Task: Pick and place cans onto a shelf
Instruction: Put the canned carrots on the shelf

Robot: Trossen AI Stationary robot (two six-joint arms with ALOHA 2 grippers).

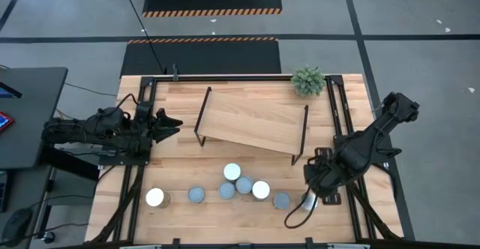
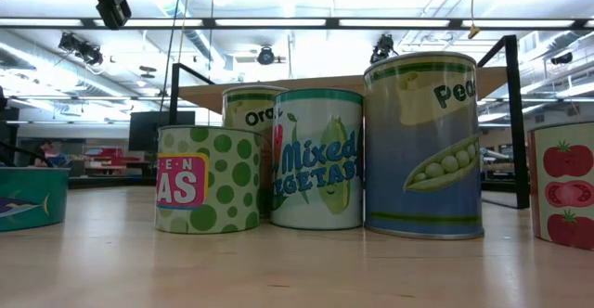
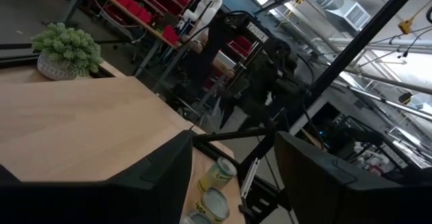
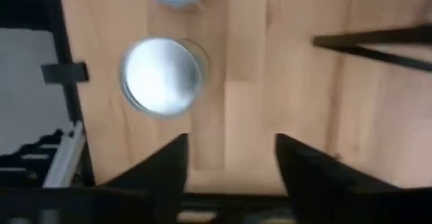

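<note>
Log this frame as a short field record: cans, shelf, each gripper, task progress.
cans: eight tops countable from above on the tabletop in front of the shelf; a cluster of four mid-row, one at the left end, one by the right gripper
shelf: board bare, no can on it
left gripper: open, at the table's left edge, away from the cans
right gripper: open, empty, above the table near a silvery can
plant: small potted, far edge
progress: nothing placed yet
</note>
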